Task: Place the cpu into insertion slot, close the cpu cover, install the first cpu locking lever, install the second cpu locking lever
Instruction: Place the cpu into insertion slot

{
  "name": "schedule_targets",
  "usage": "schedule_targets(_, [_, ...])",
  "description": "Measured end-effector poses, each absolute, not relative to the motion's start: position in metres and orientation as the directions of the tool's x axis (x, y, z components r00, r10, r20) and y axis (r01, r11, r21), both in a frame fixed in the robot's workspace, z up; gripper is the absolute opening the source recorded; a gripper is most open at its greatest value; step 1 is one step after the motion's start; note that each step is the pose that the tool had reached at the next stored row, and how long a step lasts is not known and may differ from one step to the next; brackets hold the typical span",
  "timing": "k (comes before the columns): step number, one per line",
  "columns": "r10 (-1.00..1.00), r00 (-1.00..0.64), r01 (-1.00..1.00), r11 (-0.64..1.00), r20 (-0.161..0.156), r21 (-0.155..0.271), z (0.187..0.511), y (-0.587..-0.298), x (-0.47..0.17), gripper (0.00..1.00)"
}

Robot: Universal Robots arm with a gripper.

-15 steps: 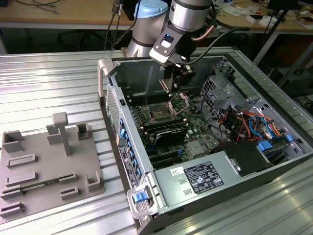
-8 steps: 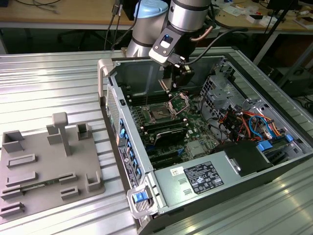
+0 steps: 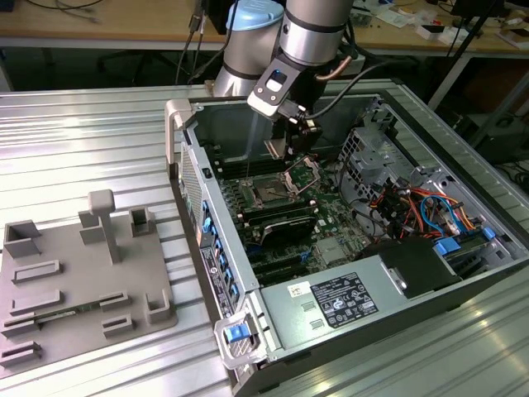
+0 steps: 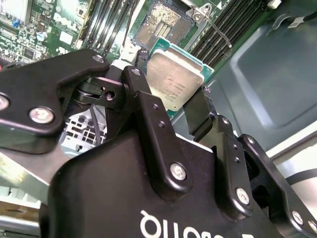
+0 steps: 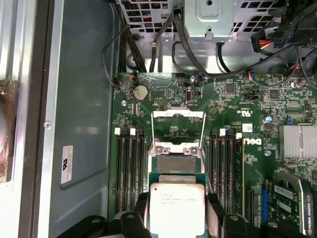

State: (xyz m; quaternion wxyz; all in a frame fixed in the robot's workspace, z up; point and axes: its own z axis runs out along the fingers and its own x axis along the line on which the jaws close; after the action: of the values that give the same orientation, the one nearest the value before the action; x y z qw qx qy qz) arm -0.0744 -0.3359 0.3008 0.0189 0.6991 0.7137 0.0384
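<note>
My gripper (image 3: 286, 142) hangs inside the open computer case, shut on the cpu (image 3: 274, 148), a thin square chip with a silver-grey top. In both wrist views the black fingers (image 4: 137, 87) clamp two opposite edges of the cpu (image 4: 172, 79). The cpu (image 5: 177, 208) hovers just short of the insertion slot (image 5: 174, 164), apart from it. The insertion slot (image 3: 269, 191) lies bare with its gold contact field showing. The cpu cover (image 5: 177, 121) stands swung open on the slot's far side, and it shows in the exterior view as the cpu cover (image 3: 302, 172). Thin wire levers (image 4: 218, 32) are raised beside it.
Black memory slots (image 5: 130, 163) flank the socket on both sides. A drive cage with cables (image 3: 413, 203) fills the case toward the exterior view's right, and a power supply (image 3: 343, 298) sits near the front. A grey fixture plate (image 3: 83, 281) lies on the ribbed metal table (image 3: 91, 141).
</note>
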Motion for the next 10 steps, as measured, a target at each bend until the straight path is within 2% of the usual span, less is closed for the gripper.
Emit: schedule_targets(10, [0.999,-0.020,0.997,0.018,0.027,0.074,0.282,-0.334,-0.074,0.55])
